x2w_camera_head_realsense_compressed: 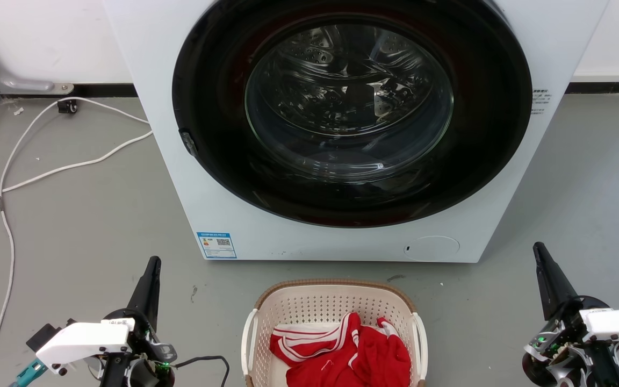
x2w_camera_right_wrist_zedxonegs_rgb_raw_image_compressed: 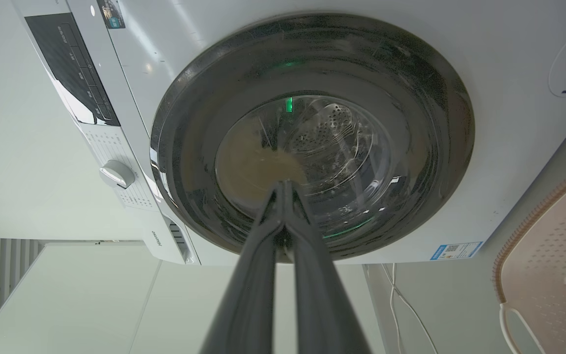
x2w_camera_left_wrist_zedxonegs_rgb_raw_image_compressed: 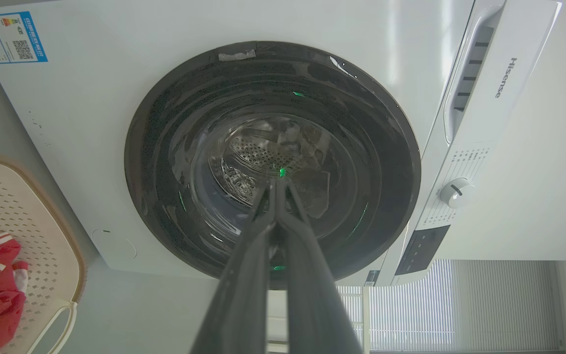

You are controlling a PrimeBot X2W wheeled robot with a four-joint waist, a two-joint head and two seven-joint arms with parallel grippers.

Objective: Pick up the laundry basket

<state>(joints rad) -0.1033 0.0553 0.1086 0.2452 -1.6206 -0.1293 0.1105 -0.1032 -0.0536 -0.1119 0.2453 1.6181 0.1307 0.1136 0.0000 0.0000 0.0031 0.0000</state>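
The laundry basket stands on the floor at the bottom centre of the head view, cream and perforated with a brown rim and white side handles; red and white clothes lie in it. Its edge appears again in the left wrist view, laundry basket, and in the right wrist view, laundry basket. My left gripper is at the lower left, well left of the basket, fingers together and empty. My right gripper is at the lower right, equally apart from the basket, shut and empty. Both point toward the washing machine.
A white front-loading washing machine with a closed round glass door stands directly behind the basket. White cables trail over the grey floor at the left. Open floor lies on either side of the basket.
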